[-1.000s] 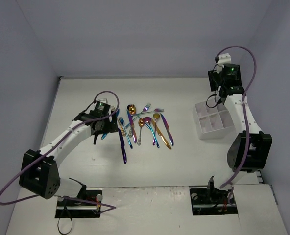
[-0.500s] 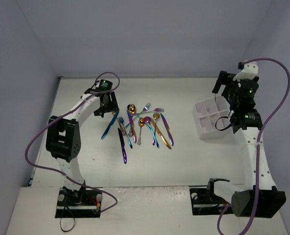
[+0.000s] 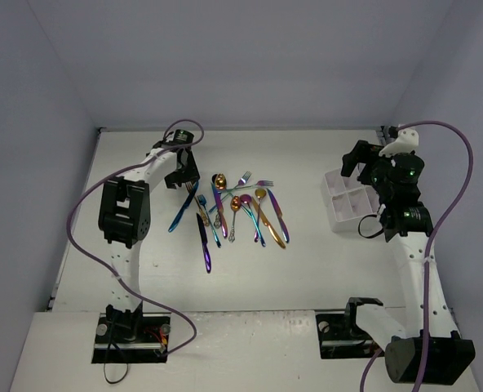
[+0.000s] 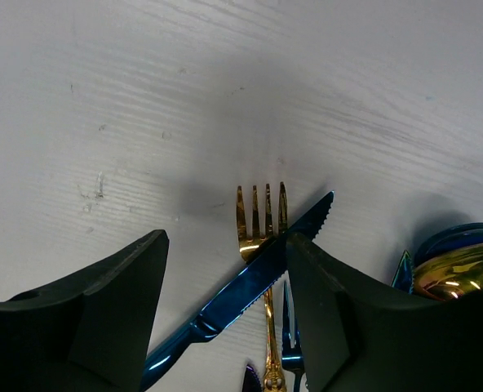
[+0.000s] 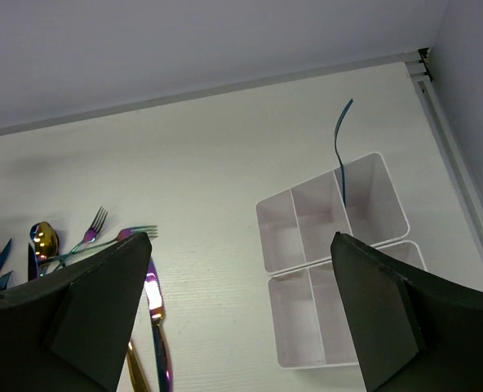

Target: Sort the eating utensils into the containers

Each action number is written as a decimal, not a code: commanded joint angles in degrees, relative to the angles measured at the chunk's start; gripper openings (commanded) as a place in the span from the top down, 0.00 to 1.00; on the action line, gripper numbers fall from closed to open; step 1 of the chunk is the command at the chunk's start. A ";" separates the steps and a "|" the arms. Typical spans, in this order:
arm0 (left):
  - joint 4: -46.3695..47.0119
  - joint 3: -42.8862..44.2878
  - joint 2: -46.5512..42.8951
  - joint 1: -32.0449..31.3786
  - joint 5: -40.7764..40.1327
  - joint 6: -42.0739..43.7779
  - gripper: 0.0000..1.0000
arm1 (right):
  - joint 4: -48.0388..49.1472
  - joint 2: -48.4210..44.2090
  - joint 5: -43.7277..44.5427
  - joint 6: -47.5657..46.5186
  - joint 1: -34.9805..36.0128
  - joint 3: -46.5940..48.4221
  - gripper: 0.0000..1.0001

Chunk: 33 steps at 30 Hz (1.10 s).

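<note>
Several iridescent utensils (image 3: 233, 212) lie in a loose pile on the white table. My left gripper (image 3: 181, 174) hovers open at the pile's far left end. In the left wrist view, my left gripper (image 4: 225, 273) straddles a blue knife (image 4: 241, 294) lying across a gold fork (image 4: 262, 219); the right finger (image 4: 339, 318) touches or overlaps the blade. The white caddy (image 3: 339, 208) stands at the right. My right gripper (image 3: 356, 166) is open and empty above it. In the right wrist view, my right gripper (image 5: 241, 282) frames the caddy (image 5: 315, 224), with one blue utensil (image 5: 339, 151) standing in its far right compartment.
The back wall and right wall rail (image 5: 454, 139) run close behind the caddy. A blue fork (image 4: 290, 343) and a gold spoon bowl (image 4: 462, 273) lie right of my left gripper. A purple knife (image 5: 153, 310) and forks (image 5: 95, 224) show left in the right wrist view.
</note>
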 commanded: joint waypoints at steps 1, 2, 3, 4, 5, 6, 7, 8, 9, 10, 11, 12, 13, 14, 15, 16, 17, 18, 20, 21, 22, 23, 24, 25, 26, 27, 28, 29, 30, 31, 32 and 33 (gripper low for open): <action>1.76 2.62 -2.20 0.89 -0.88 4.18 0.45 | 3.95 -2.47 -4.27 0.47 0.78 -0.65 0.10; 2.91 1.66 -2.81 1.28 -0.27 5.67 0.46 | 3.94 -2.75 -4.80 0.29 0.86 -0.84 0.09; 5.05 -0.16 -3.84 1.90 1.20 8.04 0.47 | 3.91 -3.09 -5.35 0.08 0.93 -1.11 0.09; 7.18 -1.98 -4.87 2.52 2.68 10.41 0.48 | 3.87 -3.44 -5.90 -0.13 1.00 -1.39 0.09; 10.48 -4.67 -6.28 3.54 4.55 12.16 0.50 | 3.83 -3.65 -6.46 -0.47 1.17 -1.61 0.09; 14.48 -7.89 -7.91 4.79 6.64 13.53 0.52 | 3.78 -3.80 -7.02 -0.89 1.40 -1.80 0.08; 17.15 -9.97 -8.92 5.71 11.21 14.98 0.53 | 3.71 -4.03 -7.56 -1.13 1.53 -1.91 0.08; 19.33 -11.50 -9.71 6.43 14.30 15.84 0.53 | 3.74 -4.16 -7.89 -1.24 1.68 -2.06 0.08; 22.38 -12.80 -10.49 7.13 16.31 16.39 0.53 | 3.71 -4.25 -8.15 -1.33 1.92 -2.30 0.08; 24.29 -14.30 -10.91 8.11 19.26 17.20 0.53 | 3.62 -4.34 -8.59 -1.41 2.05 -2.44 0.08; 26.03 -15.45 -10.95 9.00 21.36 17.86 0.53 | 3.59 -4.36 -8.93 -1.48 2.21 -2.51 0.08; 27.82 -16.20 -10.80 9.74 23.62 18.27 0.53 | 3.59 -4.40 -9.27 -1.55 2.36 -2.55 0.08; 29.25 -16.63 -10.49 10.37 27.45 18.43 0.53 | 3.59 -4.50 -9.74 -1.60 2.42 -2.55 0.08; 30.58 -16.92 -10.03 10.91 29.91 18.58 0.53 | 3.57 -4.59 -10.00 -1.64 2.46 -2.61 0.07; 31.87 -17.15 -9.50 11.40 31.70 18.73 0.53 | 3.53 -4.67 -10.15 -1.68 2.50 -2.68 0.07; 33.17 -17.30 -8.90 11.75 33.95 18.92 0.53 | 3.48 -4.77 -10.40 -1.73 2.52 -2.76 0.07; 34.27 -17.28 -8.27 11.87 36.59 19.17 0.53 | 3.40 -4.89 -10.74 -1.82 2.52 -2.82 0.07; 34.73 -17.19 -7.81 12.01 38.21 19.43 0.53 | 3.33 -4.94 -10.93 -1.89 2.52 -2.87 0.07; 35.68 -16.98 -6.40 12.08 42.23 19.94 0.53 | 3.29 -5.30 -11.34 -1.99 2.52 -3.19 0.07; 37.12 -16.82 -5.79 12.08 43.69 20.11 0.53 | 3.18 -5.47 -11.46 -2.04 2.52 -3.24 0.06; 37.67 -16.71 -5.64 12.08 44.05 20.22 0.53 | 3.16 -5.64 -11.49 -2.06 2.52 -3.26 0.06; 37.93 -16.54 -5.06 12.08 45.16 20.28 0.53 | 3.08 -5.80 -11.56 -2.17 2.52 -3.30 0.06; 38.17 -16.34 -4.32 12.08 46.59 20.33 0.53 | 2.98 -5.94 -11.66 -2.32 2.52 -3.35 0.06; 38.23 -16.06 -4.05 12.03 47.03 20.49 0.53 | 2.82 -6.00 -11.66 -2.43 2.52 -3.40 0.06; 38.24 -15.90 -3.82 12.03 47.30 20.70 0.53 | 2.72 -6.12 -11.69 -2.52 2.55 -3.40 0.06; 38.18 -15.91 -3.68 12.10 47.31 20.97 0.53 | 2.71 -6.30 -11.77 -2.59 2.60 -3.35 0.06; 38.18 -15.98 -3.55 12.24 47.31 21.18 0.53 | 2.64 -6.30 -11.90 -2.66 2.53 -3.35 0.06; 37.95 -15.91 -3.45 12.34 47.38 21.43 0.53 | 2.63 -6.30 -12.00 -2.67 2.52 -3.35 0.06; 37.54 -15.85 -3.25 12.53 47.67 21.61 0.53 | 2.58 -6.34 -12.06 -2.67 2.52 -3.35 0.06; 37.16 -15.82 -3.05 12.75 48.02 21.77 0.53 | 2.53 -6.39 -12.11 -2.69 2.52 -3.36 0.05; 36.92 -15.88 -2.87 12.99 48.43 21.95 0.54 | 2.47 -6.39 -12.17 -2.74 2.52 -3.42 0.05; 36.74 -16.11 -2.82 13.17 48.75 22.30 0.54 | 2.42 -6.42 -12.22 -2.79 2.52 -3.40 0.05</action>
